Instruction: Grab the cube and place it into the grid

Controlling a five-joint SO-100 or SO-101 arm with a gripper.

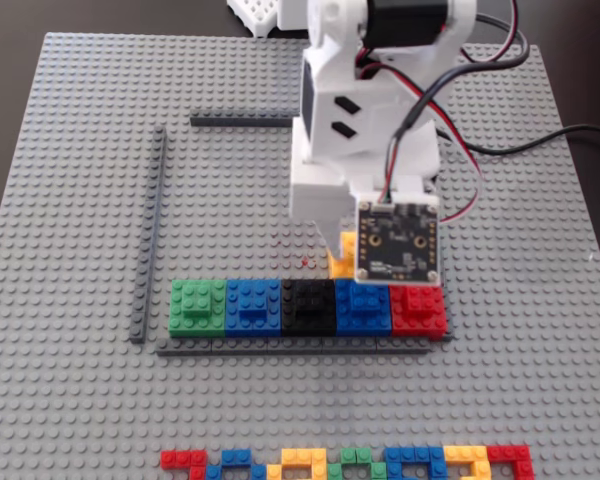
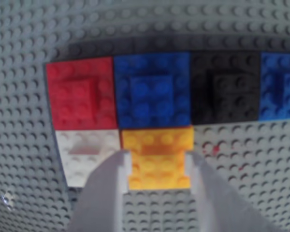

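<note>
One cube point(image 2: 157, 157) between two fingers point(image 2: 111, 186); five coloured blocks point(image 1: 252, 305) in row; one white block point(image 2: 84, 154).

You see a yellow-orange cube point(image 2: 158, 159) between white gripper point(image 2: 158, 166) fingers, beside a white block point(image 2: 84, 157). Above it run red point(image 2: 81, 94), blue point(image 2: 152, 89), black point(image 2: 224, 87) and blue point(image 2: 280, 87) blocks; a green block point(image 1: 197, 306) sits left in the fixed view. The studded baseplate point(image 1: 80, 150) is grey.

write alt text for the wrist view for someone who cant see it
The end effector straddles a yellow-orange cube on the grey studded baseplate. The cube sits beside a white block, against a row of red, blue, black and blue blocks.
</note>
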